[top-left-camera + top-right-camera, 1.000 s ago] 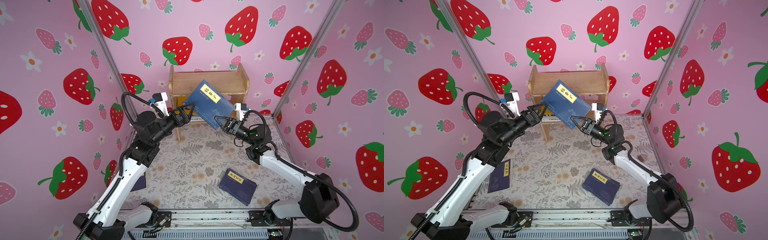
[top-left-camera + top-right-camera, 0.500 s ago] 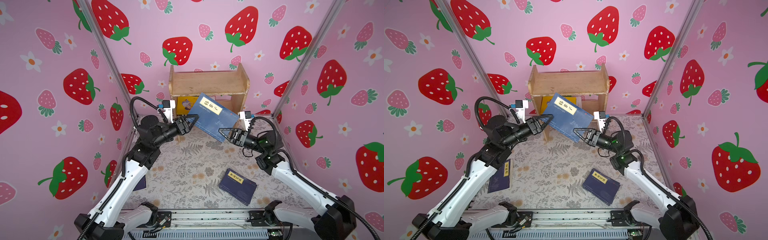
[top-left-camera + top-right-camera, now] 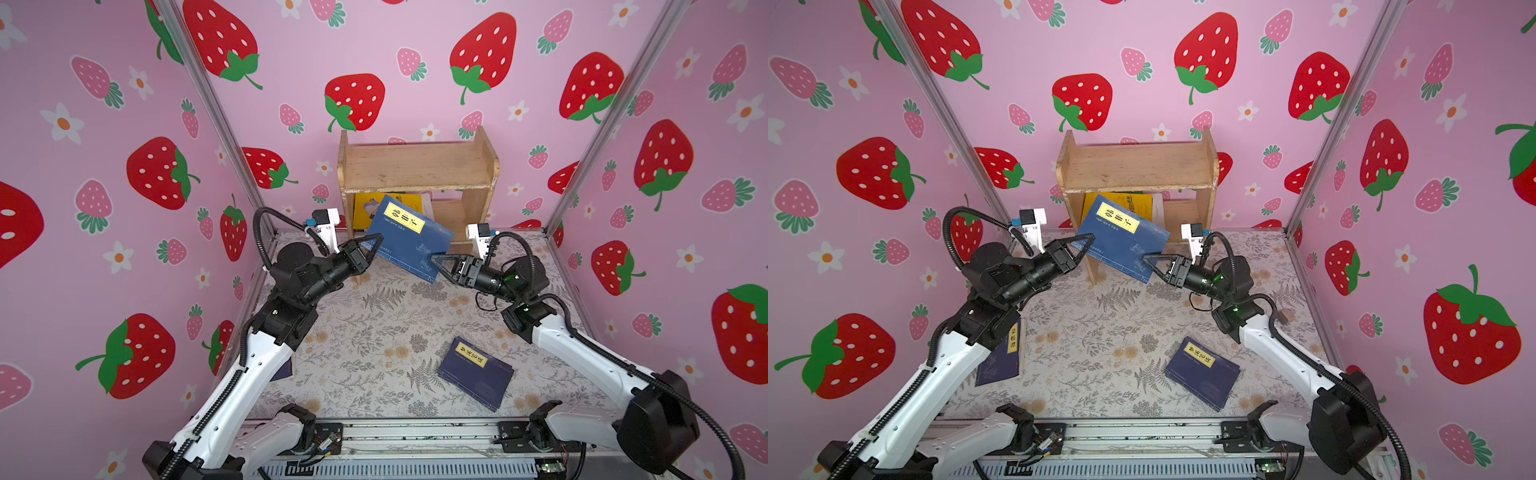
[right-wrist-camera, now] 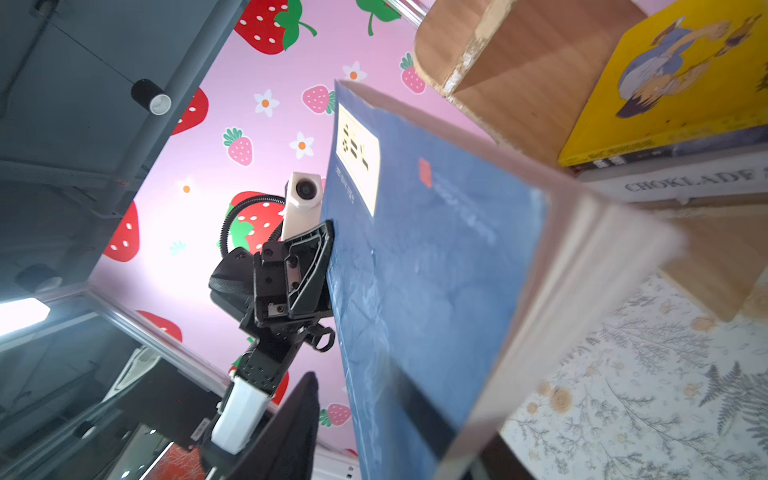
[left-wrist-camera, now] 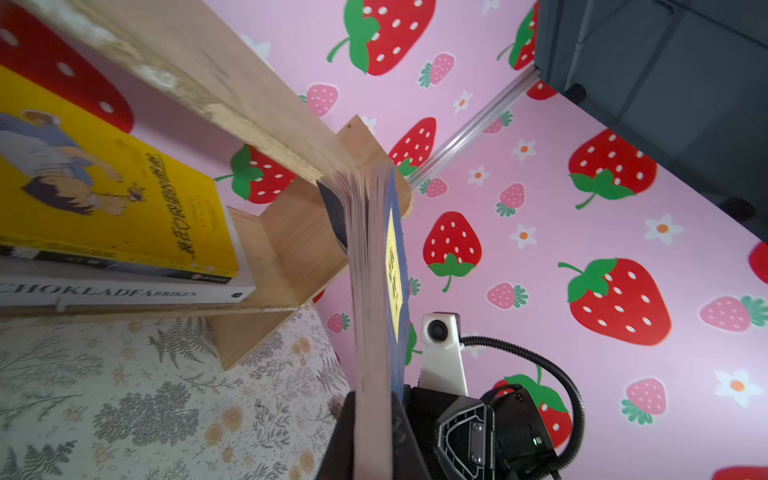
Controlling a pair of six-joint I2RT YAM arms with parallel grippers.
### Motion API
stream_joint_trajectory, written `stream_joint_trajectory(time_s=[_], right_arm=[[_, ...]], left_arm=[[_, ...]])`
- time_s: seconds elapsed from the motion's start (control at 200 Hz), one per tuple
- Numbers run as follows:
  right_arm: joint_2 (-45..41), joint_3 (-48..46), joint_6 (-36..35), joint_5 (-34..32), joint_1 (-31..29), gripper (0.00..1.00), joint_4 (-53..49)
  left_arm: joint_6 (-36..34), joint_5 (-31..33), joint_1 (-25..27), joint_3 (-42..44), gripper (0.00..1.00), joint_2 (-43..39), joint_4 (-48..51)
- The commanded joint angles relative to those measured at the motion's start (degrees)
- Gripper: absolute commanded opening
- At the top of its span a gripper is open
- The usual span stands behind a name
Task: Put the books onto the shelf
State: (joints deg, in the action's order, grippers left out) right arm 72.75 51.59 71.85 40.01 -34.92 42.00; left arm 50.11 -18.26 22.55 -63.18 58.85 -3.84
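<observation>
While left pincer [image 3: 376,242] clamps navy book [image 3: 411,245] — arm [image 3: 946,365] half-hides third book [image 3: 997,365].

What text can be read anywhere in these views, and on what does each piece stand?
"CHOKLADFABRIKEN": spine of the white book on the lower tier of the shelf.
"韩非子": yellow label on the raised blue book.
Yellow label on the flat blue book on the table: too small to read.
Yellow label on the third blue book, under the left arm: too small to read.
Title on the yellow book: blurred, unreadable.
</observation>
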Motion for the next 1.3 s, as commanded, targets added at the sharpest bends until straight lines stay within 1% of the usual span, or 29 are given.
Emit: stream_joint_trajectory(time_s=[0.0, 0.125, 0.17, 0.19, 0.345, 0.445, 0.62, 0.74, 0.9, 1.04, 1.116, 1.171, 1.176, 1.296], right_arm=[[1.2, -0.2, -0.6, -4.8, 1.0, 0.58, 0.1], [4.2, -0.4, -0.5, -7.0, 1.5, 0.64, -1.3], [5.0, -0.1, -1.3, -7.9, 1.5, 0.64, -1.7], [5.3, 0.0, -1.6, -8.5, 1.5, 0.64, -2.3], [7.1, 2.0, -4.5, -10.9, 1.5, 0.64, -5.0], [7.5, 3.5, -6.7, -12.1, 1.5, 0.64, -7.0], [7.7, 5.3, -9.6, -14.0, 1.5, 0.63, -9.7], [7.8, 6.1, -10.5, -14.6, 1.6, 0.63, -10.3], [8.1, 7.6, -12.5, -17.9, 1.5, 0.63, -10.4], [10.0, 9.2, -14.6, -21.8, 1.4, 0.63, -7.3], [11.7, 10.0, -16.5, -25.6, 1.0, 0.62, -5.4], [12.9, 10.2, -17.9, -29.6, 0.2, 0.61, -4.1], [13.1, 10.2, -18.1, -29.9, 0.2, 0.61, -4.0], [16.6, 9.3, -21.2, -37.4, -1.9, 0.6, 3.2]], left_arm=[[5.6, 12.8, -2.2, 3.1, 0.0, -0.8, -1.4], [9.7, 11.0, -5.3, 1.8, 0.0, 3.0, -2.4], [11.0, 10.8, -5.7, 1.0, 0.0, 5.1, -3.3], [11.6, 9.0, -5.9, 0.6, 0.0, 6.1, -3.8], [15.9, 5.3, -6.8, -2.1, 0.0, 13.8, -10.9], [18.4, 4.3, -7.0, -3.3, 0.0, 17.5, -15.2], [20.7, 4.0, -7.1, -3.8, 0.0, 19.8, -20.2], [21.0, 3.3, -7.3, -5.0, 0.0, 19.6, -19.1], [21.1, 5.6, -7.5, -5.7, 0.0, 20.4, -20.5], [22.6, 7.7, -7.3, -5.8, 0.0, 23.3, -25.4], [23.2, 9.4, -7.0, -6.2, 0.0, 25.5, -27.8], [23.7, 10.0, -6.5, -6.0, 0.0, 26.6, -29.4], [23.7, 11.4, -6.5, -6.0, 0.0, 26.6, -29.5], [22.2, 16.7, -4.6, -5.2, 0.0, 27.4, -31.7]])
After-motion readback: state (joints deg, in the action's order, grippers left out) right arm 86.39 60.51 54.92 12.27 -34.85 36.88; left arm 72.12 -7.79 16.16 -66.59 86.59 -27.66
